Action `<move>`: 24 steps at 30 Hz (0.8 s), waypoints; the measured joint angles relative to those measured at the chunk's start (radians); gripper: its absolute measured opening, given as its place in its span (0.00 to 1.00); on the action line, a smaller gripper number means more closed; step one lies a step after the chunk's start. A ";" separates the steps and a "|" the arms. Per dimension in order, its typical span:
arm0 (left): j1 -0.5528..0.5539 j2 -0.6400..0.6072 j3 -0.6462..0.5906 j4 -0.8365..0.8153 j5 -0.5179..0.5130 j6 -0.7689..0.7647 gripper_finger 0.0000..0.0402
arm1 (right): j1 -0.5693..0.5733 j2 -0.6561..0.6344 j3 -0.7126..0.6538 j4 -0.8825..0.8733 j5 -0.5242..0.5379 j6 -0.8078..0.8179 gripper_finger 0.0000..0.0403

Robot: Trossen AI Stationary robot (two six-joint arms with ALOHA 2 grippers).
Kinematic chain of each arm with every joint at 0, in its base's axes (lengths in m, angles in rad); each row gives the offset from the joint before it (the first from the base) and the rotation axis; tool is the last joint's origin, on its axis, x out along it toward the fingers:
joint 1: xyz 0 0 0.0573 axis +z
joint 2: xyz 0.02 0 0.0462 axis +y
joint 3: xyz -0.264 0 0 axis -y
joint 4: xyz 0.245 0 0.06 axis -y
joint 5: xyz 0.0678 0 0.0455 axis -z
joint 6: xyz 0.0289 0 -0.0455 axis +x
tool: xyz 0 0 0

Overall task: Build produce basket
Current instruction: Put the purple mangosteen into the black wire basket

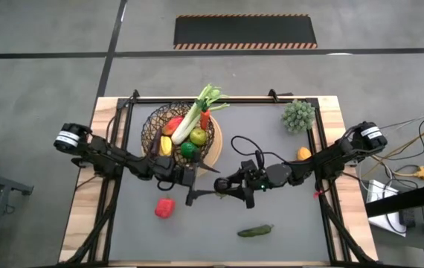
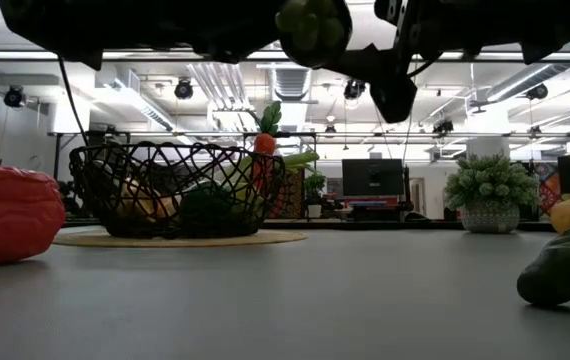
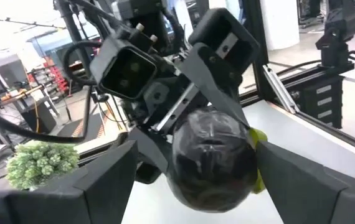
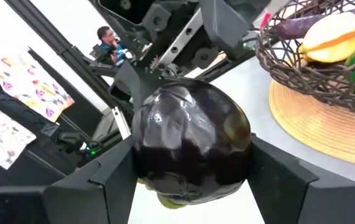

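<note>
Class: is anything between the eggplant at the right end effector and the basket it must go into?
Nothing loose lies between them. The right end effector holds the eggplant above the table, just beside the basket. Only the left end effector, facing it, sits near that side.

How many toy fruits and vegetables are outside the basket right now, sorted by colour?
Red: 1, the pepper
Dark green: 1, the cucumber
Yellow-orange: 1, a round fruit
Dark purple: 1, the eggplant, held up in the air
Total: 4
</note>
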 joint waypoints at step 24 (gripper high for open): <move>0.000 0.015 0.003 0.000 0.045 -0.029 0.46 | -0.020 0.000 0.018 -0.002 0.013 -0.022 0.68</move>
